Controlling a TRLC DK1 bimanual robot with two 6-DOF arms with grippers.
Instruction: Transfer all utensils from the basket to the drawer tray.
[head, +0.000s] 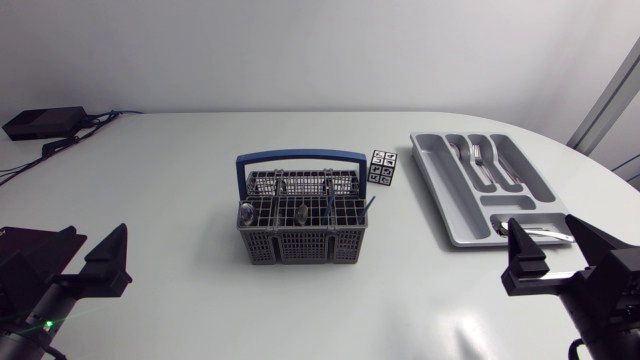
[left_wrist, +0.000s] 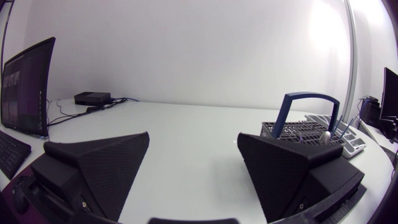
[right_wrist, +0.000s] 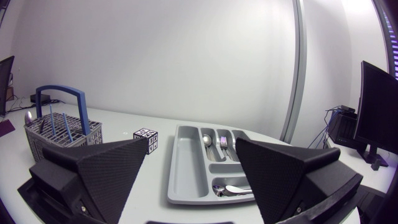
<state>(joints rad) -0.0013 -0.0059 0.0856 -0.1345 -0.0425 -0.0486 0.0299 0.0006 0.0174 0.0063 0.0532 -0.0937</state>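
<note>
Basket (head: 303, 222), grey w/ a blue handle, is sitting mid-worktop (head: 180, 180). Two spoons (head: 246, 211) are standing bowl-up in its front compartments, and thin blue sticks (right_wrist: 51, 118) are poking up beside them; can't tell what sort. Drawer tray (head: 437, 188) is lying to the right of the basket, well apart from it, w/ a small black-and-white marker cube (head: 381, 167) sitting btwn the two, nearer the far side. Some cutlery (head: 478, 160) is already lying in the tray's long middle slots, and one more spoon (head: 535, 232) is lying in the cross slot at the near end. Left arm (head: 50, 285) is hanging low at the near-left corner, left jaws spread wide and gripping nothing, pointing across bare worktop w/ the basket off to one side. Right arm (head: 590, 280) is sitting at the near-right, just short of the tray's near end, right jaws likewise spread and pinching nothing, facing the tray. A black box (head: 45, 121) w/ cables is resting at the far-left edge.
</note>
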